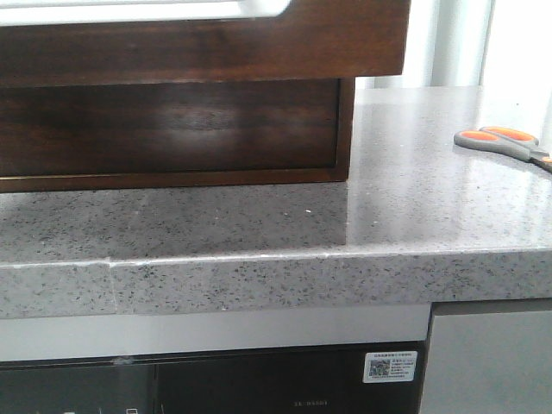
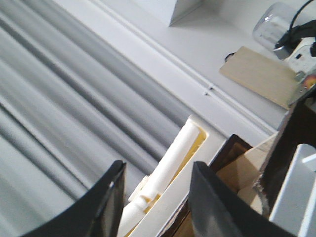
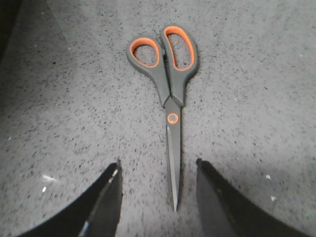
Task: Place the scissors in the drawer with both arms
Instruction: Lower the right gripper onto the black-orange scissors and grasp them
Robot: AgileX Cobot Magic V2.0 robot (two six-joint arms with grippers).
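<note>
In the right wrist view the right gripper [image 3: 157, 197] hangs over the speckled table [image 3: 59, 98] with its 2 fingers spread wide and nothing held. The blade tip of the scissors [image 3: 170, 84] lies between those fingers, and the long axis runs straight away from the gripper to the handles, so the right arm is the nearer one. The left gripper [image 2: 155, 197] is also open and empty. Farther off in the front view, the dark drawer [image 1: 203, 39] stands pulled out, well apart from the scissors on the table's right.
</note>
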